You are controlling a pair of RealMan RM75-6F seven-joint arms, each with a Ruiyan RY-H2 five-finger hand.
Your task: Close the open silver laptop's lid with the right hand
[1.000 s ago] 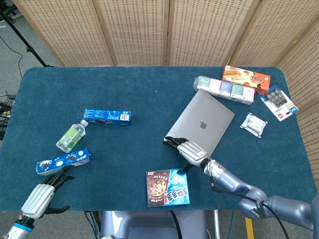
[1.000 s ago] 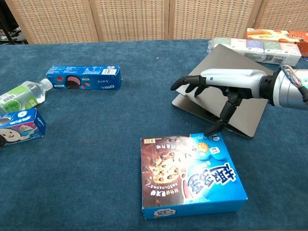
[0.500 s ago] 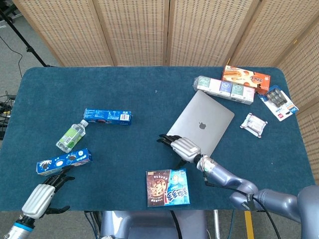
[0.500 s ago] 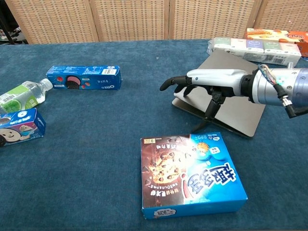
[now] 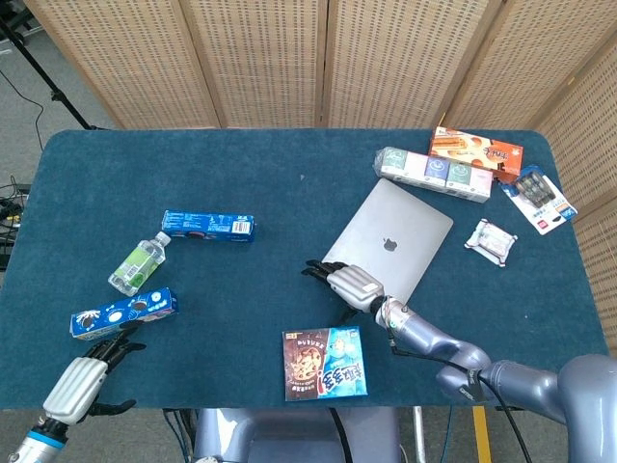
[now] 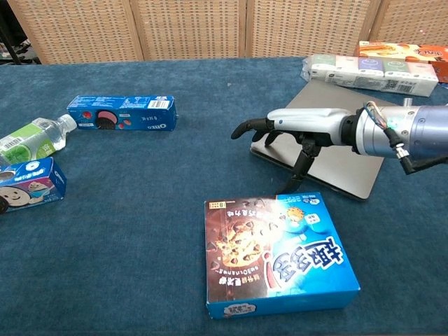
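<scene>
The silver laptop [image 5: 397,239] lies on the blue table with its lid down flat, Apple logo facing up; the chest view shows it [image 6: 346,164] as a thin closed slab. My right hand [image 5: 351,285] hovers at the laptop's near left corner, palm down and fingers spread. In the chest view, the right hand [image 6: 301,127] holds nothing, its fingertips reach past the laptop's left edge and one finger points down at the table. My left hand [image 5: 74,386] sits at the table's near left corner, fingers apart and empty.
A chocolate cookie box [image 6: 276,253] lies just in front of the right hand. At the left are an Oreo box [image 5: 208,226], a water bottle [image 5: 138,263] and a small blue snack box [image 5: 125,313]. Tissue packs [image 5: 434,172] and an orange box [image 5: 475,149] lie behind the laptop, and small packets to its right.
The laptop lid dropped from slightly raised to flat. My right hand slid left, off the lid toward the laptop's near left corner. The left hand stayed put.
</scene>
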